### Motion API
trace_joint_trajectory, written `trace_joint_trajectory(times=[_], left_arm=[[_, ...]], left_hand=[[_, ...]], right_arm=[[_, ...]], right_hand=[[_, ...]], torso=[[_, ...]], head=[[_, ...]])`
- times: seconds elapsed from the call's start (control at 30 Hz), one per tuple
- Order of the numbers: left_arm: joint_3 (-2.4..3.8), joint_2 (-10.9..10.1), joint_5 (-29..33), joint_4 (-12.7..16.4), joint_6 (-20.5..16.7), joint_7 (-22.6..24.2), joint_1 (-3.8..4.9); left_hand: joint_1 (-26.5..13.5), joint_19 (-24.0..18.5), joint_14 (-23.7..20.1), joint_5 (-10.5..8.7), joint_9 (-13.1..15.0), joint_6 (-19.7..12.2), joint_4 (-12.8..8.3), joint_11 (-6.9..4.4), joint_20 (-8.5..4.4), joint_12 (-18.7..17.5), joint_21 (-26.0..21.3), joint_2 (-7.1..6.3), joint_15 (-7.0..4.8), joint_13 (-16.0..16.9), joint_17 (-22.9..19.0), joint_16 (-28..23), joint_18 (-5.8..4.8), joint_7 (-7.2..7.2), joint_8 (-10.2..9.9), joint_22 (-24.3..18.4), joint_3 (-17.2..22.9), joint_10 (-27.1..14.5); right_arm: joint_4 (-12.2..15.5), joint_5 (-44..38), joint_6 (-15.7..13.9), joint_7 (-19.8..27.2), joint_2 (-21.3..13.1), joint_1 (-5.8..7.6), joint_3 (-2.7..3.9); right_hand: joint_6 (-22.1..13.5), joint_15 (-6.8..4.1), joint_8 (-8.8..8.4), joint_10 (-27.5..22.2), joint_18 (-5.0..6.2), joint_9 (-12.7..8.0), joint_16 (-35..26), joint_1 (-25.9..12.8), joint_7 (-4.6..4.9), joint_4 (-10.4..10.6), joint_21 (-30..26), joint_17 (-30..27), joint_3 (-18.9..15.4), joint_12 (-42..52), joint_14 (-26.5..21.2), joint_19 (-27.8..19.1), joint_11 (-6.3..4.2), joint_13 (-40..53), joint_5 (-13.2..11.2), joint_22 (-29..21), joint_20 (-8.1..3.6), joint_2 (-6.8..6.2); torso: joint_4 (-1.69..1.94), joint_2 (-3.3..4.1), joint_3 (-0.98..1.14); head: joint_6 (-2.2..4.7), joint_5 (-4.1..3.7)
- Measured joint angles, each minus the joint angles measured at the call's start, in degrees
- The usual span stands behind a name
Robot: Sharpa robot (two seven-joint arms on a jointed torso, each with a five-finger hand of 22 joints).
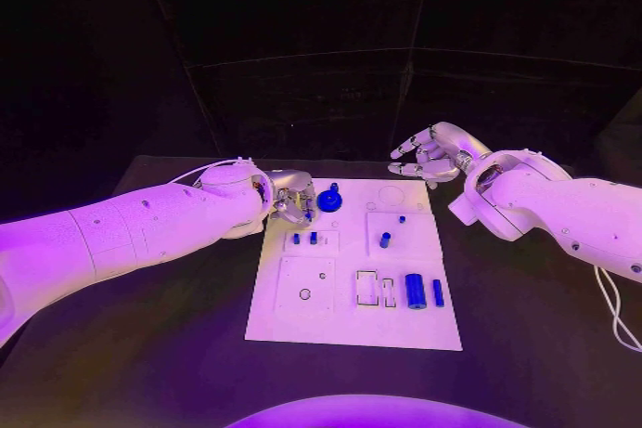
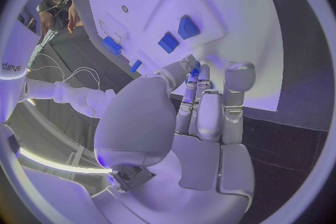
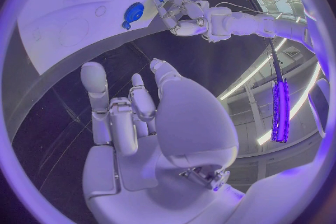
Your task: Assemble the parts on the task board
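The task board [image 1: 351, 328], a white plate, lies lengthwise in the middle of the black table [image 1: 147, 372]. Its near end is bare.

Toward the board's near right: a blue cylinder [image 1: 415, 291] lies flat, with a thinner blue bar [image 1: 438, 292] just beside it on the right edge side. Two upright rectangular slots [image 1: 366, 288] sit just to the cylinder's left.

Mid-board, right half: a blue peg [image 1: 384, 239] sits on a raised square panel, with a smaller blue piece [image 1: 402, 219] just beyond it. Mid-board, left half: two small blue pieces [image 1: 305, 238] stand side by side.

Far left corner: a round blue gear-like part [image 1: 329, 201] sits on the board. The left hand [image 1: 285, 200] is at the board's left edge just beside this part; in the left wrist view its fingers [image 2: 198, 102] are drawn close together, fingertips at a small blue piece [image 2: 196, 69] (whether it is actually pinched, cannot tell).

Far right corner: the right hand [image 1: 430, 154] hovers just past the board's far edge, fingers spread and lightly curled, nothing in them (right wrist view confirms an empty palm [image 3: 150, 140]). The hands are well apart.
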Motion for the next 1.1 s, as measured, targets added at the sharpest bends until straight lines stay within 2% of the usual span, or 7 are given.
trace_joint_trajectory(times=[0.1, 0.2, 0.33, 0.67, 0.97, 1.03, 1.1], left_arm=[[0.0, 0.1, 0.0, 0.0, 0.0, 0.0, -0.01], [-0.01, 0.1, 0.0, 0.0, 0.1, -0.2, -0.04], [-0.01, 0.3, 0.0, -0.1, 0.4, -0.5, -0.04], [0.05, 0.6, 0.1, -0.3, 1.5, -1.4, 0.03], [0.02, 0.7, 0.1, -0.7, 2.5, -2.1, 0.02], [0.03, 0.7, 0.1, -0.7, 2.5, -2.2, 0.02], [0.04, 0.7, 0.1, -0.7, 2.5, -2.2, 0.02]], left_hand=[[0.0, 0.0, 0.0, 0.0, 0.0, 0.0, 0.0, 0.0, 0.0, 0.0, 0.0, 0.0, 0.0, 0.0, 0.0, 0.0, 0.0, 0.0, -0.2, 0.1, 0.0, 0.0], [0.0, 0.0, 0.0, 0.0, 0.0, 0.0, 0.0, 0.0, 0.0, -0.4, 0.0, 0.0, 0.0, 0.0, -0.1, -0.2, 0.0, 0.0, -0.3, 0.1, 0.0, 0.0], [-0.5, 0.0, 0.0, 0.0, -0.1, 0.0, 0.2, 0.0, 0.0, -0.5, 0.0, -0.02, 0.0, 0.0, -0.2, -0.2, 0.0, 0.0, -0.6, 0.1, -0.2, 0.0], [-0.8, 0.0, 0.0, 0.0, -0.2, 0.0, 0.3, 0.03, 0.0, -1.2, 0.0, -0.33, 0.0, 0.0, -0.4, -0.2, 0.0, 0.01, -1.0, 0.0, -0.3, 0.0], [-1.5, -0.2, 0.1, 0.0, -0.5, -2.2, 0.5, 0.92, 0.2, -3.1, -0.3, -0.98, 0.12, -0.1, -0.9, -0.5, 0.01, 0.62, -3.0, -0.3, -0.5, -1.9], [-1.6, -0.2, 0.0, 0.0, -0.5, -2.8, 0.5, 1.03, 0.2, -3.5, -0.3, -1.11, 0.42, -0.1, -1.0, -0.5, 0.01, 0.71, -3.5, -0.4, -0.5, -2.3], [-1.9, -0.2, 0.0, 0.0, -0.5, -3.1, 0.7, 1.03, 0.2, -3.8, -0.7, -1.36, 0.41, 0.0, -1.1, -0.5, 0.01, 0.6, -3.8, -0.6, -0.7, -2.9]], right_arm=[[0.0, 0.0, 0.0, 0.0, 0.0, 0.0, 0.0], [0.0, 0.0, 0.0, 0.0, 0.0, 0.0, 0.0], [0.0, 0.0, 0.1, 0.0, 0.1, 0.0, 0.0], [0.0, 0.0, 0.1, 0.0, 0.1, 0.0, 0.0], [0.0, 0.0, 0.1, 0.0, 0.1, 0.0, 0.0], [-0.1, 0.0, 0.1, 0.0, 0.1, 0.0, 0.0], [-0.1, 0.0, 0.1, 0.0, 0.1, 0.0, 0.0]], right_hand=[[0.0, 0.0, 0.0, 0.0, 0.0, 0.0, -0.4, 0.0, 0.0, 0.0, 0.0, 0.0, 0.0, 0.0, 0.0, 0.0, 0.0, 0.0, 0.0, 0.0, 0.0, 0.0], [0.0, -0.62, 0.0, 0.0, 0.0, 0.0, -4.9, 0.0, 0.0, 0.0, 0.0, 0.0, 0.0, 0.0, -0.1, 0.0, 0.0, 0.0, 0.0, 0.0, 0.0, 0.0], [0.0, -0.54, 0.0, 0.0, 0.0, 0.0, -0.1, 0.0, 0.0, 0.1, 0.0, 0.0, 0.1, 0.0, -0.1, 0.0, 0.0, 0.0, 0.0, 0.0, 0.0, 0.0], [0.0, -0.15, 0.0, 0.0, 0.0, 0.0, 0.0, 0.0, 0.0, 0.1, 0.0, 0.0, 0.1, 0.0, 0.0, 0.0, 0.0, 0.1, 0.0, -0.1, 0.0, 0.0], [0.0, -0.1, 0.0, 0.0, 0.0, 0.0, -0.9, 0.0, 0.0, 0.1, 0.0, 0.0, 0.1, 0.0, -0.1, 0.0, 0.0, 0.1, 0.0, 0.0, 0.0, 0.0], [0.1, -0.66, 0.0, 0.0, 0.0, 0.0, -5.4, 0.0, -0.15, 0.1, 0.0, 0.0, 0.1, 0.0, 0.0, 0.1, -0.25, 0.1, 0.0, -0.1, -0.33, 0.0], [0.2, -0.74, 0.0, 0.0, 0.0, 0.0, -2.9, 0.0, -0.15, 0.1, 0.0, 0.0, 0.1, 0.0, -0.1, 0.1, -0.25, 0.1, 0.0, -0.1, -0.33, 0.0]], torso=[[0.0, 0.01, 0.0], [0.0, 0.0, 0.02], [0.0, 0.0, 0.03], [-0.01, -0.01, 0.03], [-0.01, -0.03, 0.04], [-0.01, -0.03, 0.04], [-0.01, -0.03, 0.04]], head=[[-0.04, 0.0], [-0.07, 0.0], [-0.13, 0.0], [-0.13, -0.15], [-0.13, -0.21], [-0.13, -0.21], [-0.13, -0.21]])
